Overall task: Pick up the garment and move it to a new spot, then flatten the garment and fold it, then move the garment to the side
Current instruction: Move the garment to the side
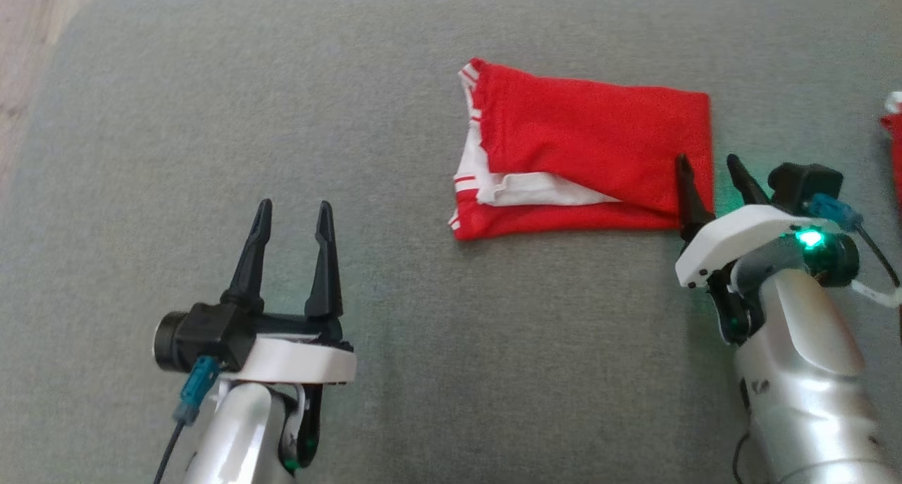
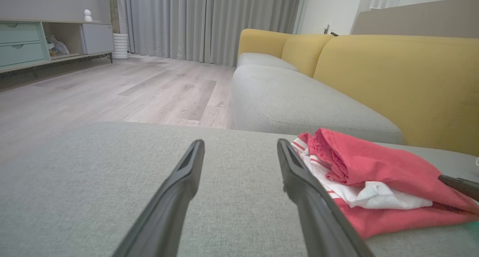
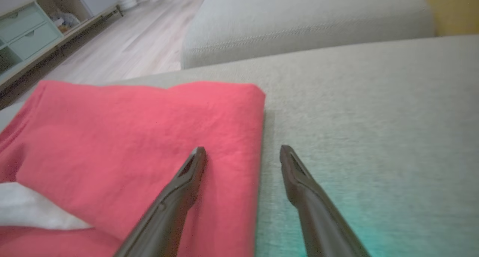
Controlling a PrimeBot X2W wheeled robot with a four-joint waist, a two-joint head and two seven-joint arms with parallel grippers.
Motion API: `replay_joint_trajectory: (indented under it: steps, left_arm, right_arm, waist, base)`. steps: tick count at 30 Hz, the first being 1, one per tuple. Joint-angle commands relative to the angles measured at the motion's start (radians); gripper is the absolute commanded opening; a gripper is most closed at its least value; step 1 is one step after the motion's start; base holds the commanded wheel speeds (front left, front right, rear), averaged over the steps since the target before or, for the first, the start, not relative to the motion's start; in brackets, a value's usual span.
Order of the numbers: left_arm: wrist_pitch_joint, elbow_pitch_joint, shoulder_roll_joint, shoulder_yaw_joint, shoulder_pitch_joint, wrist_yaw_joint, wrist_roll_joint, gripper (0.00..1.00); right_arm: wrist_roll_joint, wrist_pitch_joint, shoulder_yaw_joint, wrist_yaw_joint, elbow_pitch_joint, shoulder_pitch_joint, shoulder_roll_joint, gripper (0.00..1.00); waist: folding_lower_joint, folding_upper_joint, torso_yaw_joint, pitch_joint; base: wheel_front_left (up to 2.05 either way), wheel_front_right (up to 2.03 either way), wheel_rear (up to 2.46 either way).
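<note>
The folded red garment (image 1: 592, 132) lies flat on the grey cushion (image 1: 394, 343), right of centre in the upper half of the head view. Its white lining and striped trim show along its left and lower edges.

The right gripper (image 1: 707, 160) sits at the garment's lower right corner with its fingers spread apart and the garment's right edge between them. In the right wrist view, one finger (image 3: 176, 197) lies over the red cloth (image 3: 131, 137) near its folded edge. The other finger is over bare cushion just beside that edge. Whether the fingertips press on the fabric cannot be told.

The left gripper (image 1: 294, 206) is at the lower left of the head view, well apart from the garment. Its fingers are also spread and empty over bare cushion. In the left wrist view the garment (image 2: 374, 167) lies to the right of that gripper (image 2: 240, 143).

Another bit of red and white cloth (image 1: 893, 139) shows at the right edge of the head view. A yellow sofa back (image 2: 393, 81), a wooden floor (image 2: 131, 88) and grey curtains (image 2: 209, 21) fill the background of the left wrist view.
</note>
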Motion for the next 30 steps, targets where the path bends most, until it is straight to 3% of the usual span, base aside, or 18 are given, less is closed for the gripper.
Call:
replay_joint_trajectory:
  steps: [1,7,8,9,16,23,30]
  left_arm:
    - [-0.005,-0.026,0.007,0.023,-0.034,0.006,-0.009,1.0]
    - [-0.005,-0.02,0.007,0.018,-0.038,0.011,-0.013,1.0]
    - [-0.005,-0.019,0.007,0.018,-0.038,0.012,-0.013,1.0]
    - [-0.005,-0.019,0.007,0.018,-0.037,0.013,-0.012,1.0]
    - [-0.005,-0.008,0.007,0.004,-0.032,0.003,0.003,1.0]
    - [-0.005,-0.005,0.007,-0.025,-0.025,0.001,0.005,1.0]
    - [-0.005,-0.012,0.007,-0.056,-0.029,0.01,-0.004,1.0]
  right_arm:
    - [0.004,0.007,0.017,-0.001,-0.013,-0.031,-0.001,1.0]
    - [0.003,0.075,0.055,-0.001,0.138,-0.08,-0.005,1.0]
    - [0.003,0.076,0.065,-0.001,0.155,-0.084,-0.007,0.58]
    - [0.0,0.071,0.077,-0.001,0.169,-0.088,-0.01,0.0]
    - [-0.057,-0.03,0.172,-0.001,0.213,-0.11,-0.046,0.0]
    - [-0.115,-0.107,0.278,-0.001,0.205,-0.113,-0.089,0.0]
    - [-0.138,-0.113,0.406,-0.001,0.131,-0.118,-0.234,0.0]
  waist:
    - [-0.0003,0.0,0.018,0.014]
    - [-0.0003,0.0,0.032,0.009]
    - [-0.0003,0.0,0.032,0.006]
    - [-0.0003,0.0,0.031,0.001]
    - [-0.0003,0.0,-0.008,-0.051]
    - [-0.0003,0.0,-0.099,-0.109]
    - [-0.0003,0.0,-0.196,-0.115]
  base:
    - [0.0,0.0,0.0]
    - [0.0,0.0,0.0]
    - [0.0,0.0,0.0]
    - [0.0,0.0,0.0]
    - [0.0,0.0,0.0]
    - [0.0,0.0,0.0]
    - [0.0,0.0,0.0]
